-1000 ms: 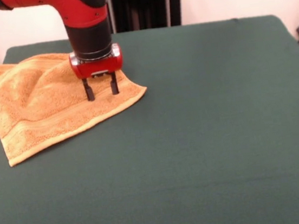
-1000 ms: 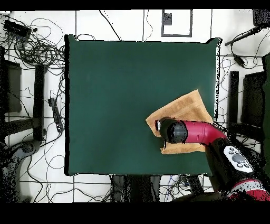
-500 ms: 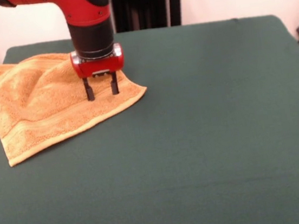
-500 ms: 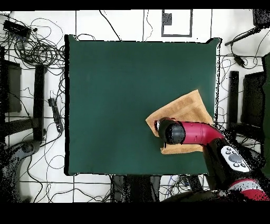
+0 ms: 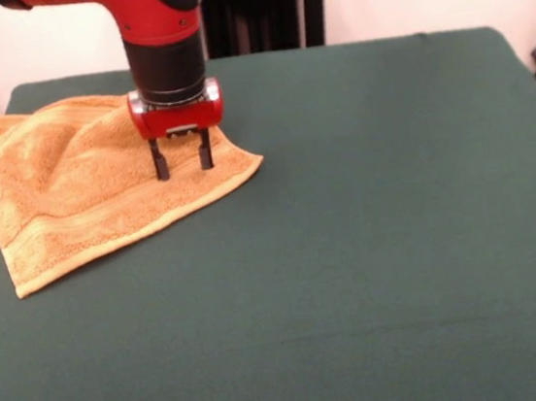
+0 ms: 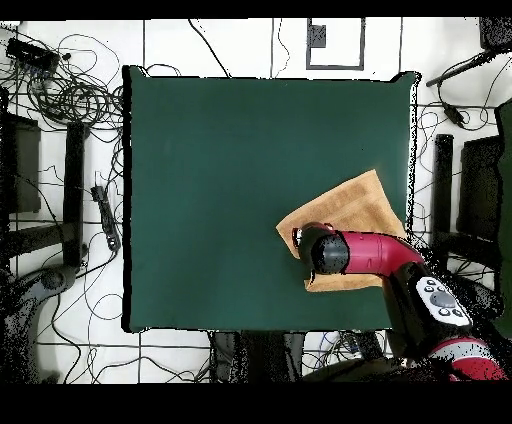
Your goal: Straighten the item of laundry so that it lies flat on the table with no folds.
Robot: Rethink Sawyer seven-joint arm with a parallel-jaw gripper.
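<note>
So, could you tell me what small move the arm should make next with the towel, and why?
Probably lower a little and close on the cloth. The gripper is open, its fingers standing over the towel near its right corner, and the towel still shows a raised ridge toward the far edge of the table, so it is not yet flat.

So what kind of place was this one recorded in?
Probably a robotics lab: the table is covered in plain green cloth, loose cables sprawl over the tiled floor around it, and a red robot arm works over an orange towel.
</note>
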